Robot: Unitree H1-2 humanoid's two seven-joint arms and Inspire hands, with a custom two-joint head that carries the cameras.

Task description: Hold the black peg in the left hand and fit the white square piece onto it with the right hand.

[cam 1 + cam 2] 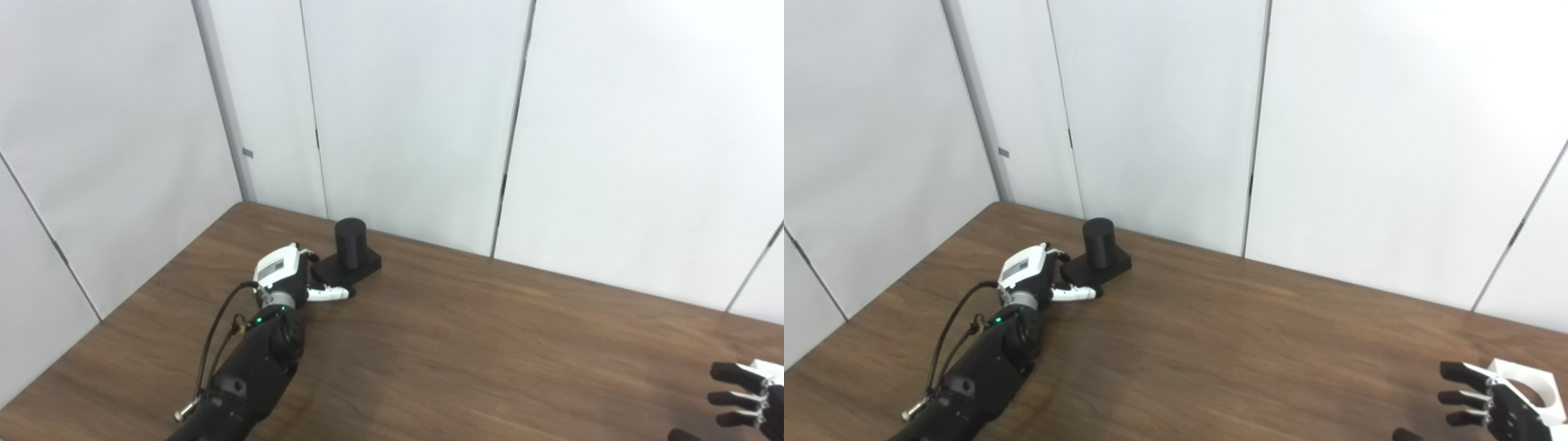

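The black peg (pixel 350 242), a short upright cylinder on a flat black square base (pixel 366 266), stands on the table near the back wall. My left hand (pixel 288 275) reaches the base's near-left corner. Its thumb lies along the base's front edge, its fingers (pixel 309 253) sit at the left side, and it is open, not closed around the base. The white square piece (pixel 1530 381), with a round hole in it, lies at the table's far right. My right hand (pixel 1488 407) hovers just left of it, its dark fingers part shut, partly cut off by the picture's edge.
The brown wooden table (pixel 490 343) runs to white wall panels (pixel 416 122) close behind the peg. A black cable (pixel 214 334) loops off my left forearm.
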